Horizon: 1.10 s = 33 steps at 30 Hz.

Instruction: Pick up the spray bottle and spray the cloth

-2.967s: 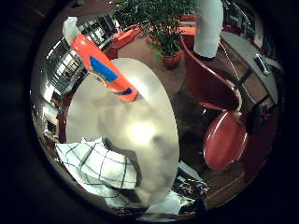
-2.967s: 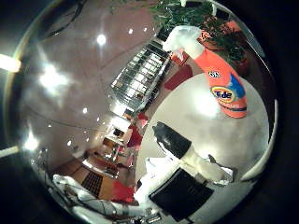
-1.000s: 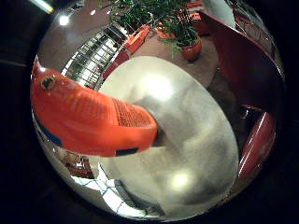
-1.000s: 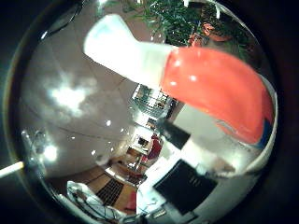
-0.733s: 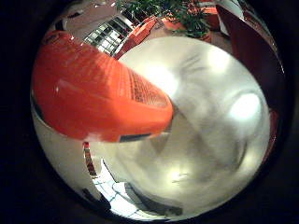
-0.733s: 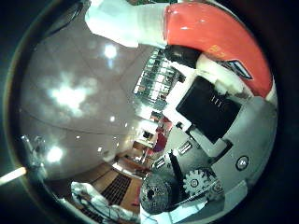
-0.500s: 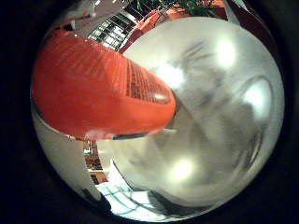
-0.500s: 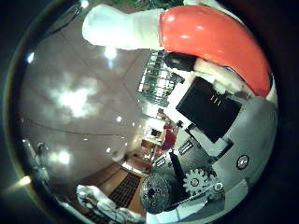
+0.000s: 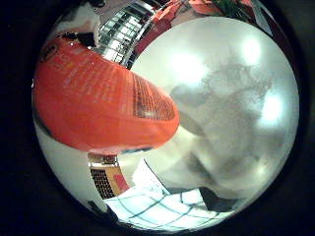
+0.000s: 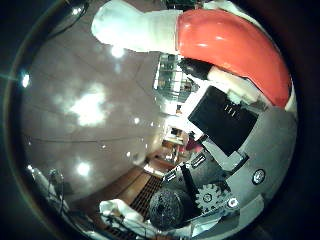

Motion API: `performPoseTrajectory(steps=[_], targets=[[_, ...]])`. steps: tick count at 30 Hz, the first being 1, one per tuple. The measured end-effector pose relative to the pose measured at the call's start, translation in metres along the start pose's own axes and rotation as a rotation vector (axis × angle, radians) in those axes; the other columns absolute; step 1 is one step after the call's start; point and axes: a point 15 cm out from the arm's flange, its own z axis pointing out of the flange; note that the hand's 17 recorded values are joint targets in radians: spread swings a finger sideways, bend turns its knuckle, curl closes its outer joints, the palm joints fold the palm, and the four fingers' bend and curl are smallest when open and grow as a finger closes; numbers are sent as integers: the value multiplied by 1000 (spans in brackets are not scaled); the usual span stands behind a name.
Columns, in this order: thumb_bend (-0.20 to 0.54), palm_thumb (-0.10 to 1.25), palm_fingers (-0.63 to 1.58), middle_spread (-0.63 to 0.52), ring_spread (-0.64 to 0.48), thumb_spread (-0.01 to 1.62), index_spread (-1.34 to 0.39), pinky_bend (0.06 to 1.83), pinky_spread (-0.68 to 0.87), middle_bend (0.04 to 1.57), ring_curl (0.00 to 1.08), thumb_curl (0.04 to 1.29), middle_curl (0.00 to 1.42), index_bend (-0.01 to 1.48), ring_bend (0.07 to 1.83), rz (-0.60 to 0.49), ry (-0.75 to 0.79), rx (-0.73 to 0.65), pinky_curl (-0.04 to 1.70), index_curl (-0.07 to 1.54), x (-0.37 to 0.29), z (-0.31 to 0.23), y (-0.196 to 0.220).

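Orange plastic fills much of the little finger side palm view: the spray bottle lies very close against the palm, its printed body slanting across the round white counter behind it. In the thumb side palm view the same bottle shows its orange shoulder curving into a white trigger head, which juts out against the pale ceiling with its bright lights. The hand is curled round the spray bottle: its black and white fingers press against the orange shoulder just below the white head, and the grey geared body of the hand sits right beside them. The bottle appears to be off the counter, carried in this clasp, though where its base ends cannot be made out. Beyond the bottle, near the counter's rim, lies the cloth, white with a dark checked pattern, rumpled and partly hidden; whether it touches the bottle cannot be told, but it seems apart from it. The counter surface shows glossy reflections of the ceiling lights. Past the counter's far rim stand green potted plants in orange-red pots, and a tall windowed partition rises behind the bottle.
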Motion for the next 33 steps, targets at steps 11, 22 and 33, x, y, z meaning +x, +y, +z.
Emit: performPoseTrajectory(steps=[11, 22, 33], targets=[[-13, 1050, 1172, -69, -159, 1029, -183, 1116, -143, 1381, 602, 699, 606, 1194, 1489, -196, 369, -477, 1174, 691, -91, -47, 38], [-15, 1035, 1181, -70, -159, 1019, -189, 1035, -158, 1384, 601, 725, 600, 1189, 1483, -444, 749, -694, 1315, 686, -163, -44, 67], [-13, 1025, 1190, -70, -160, 1021, -191, 1017, -167, 1382, 601, 734, 596, 1180, 1475, -627, 1140, -948, 1354, 687, -175, -69, 97]])
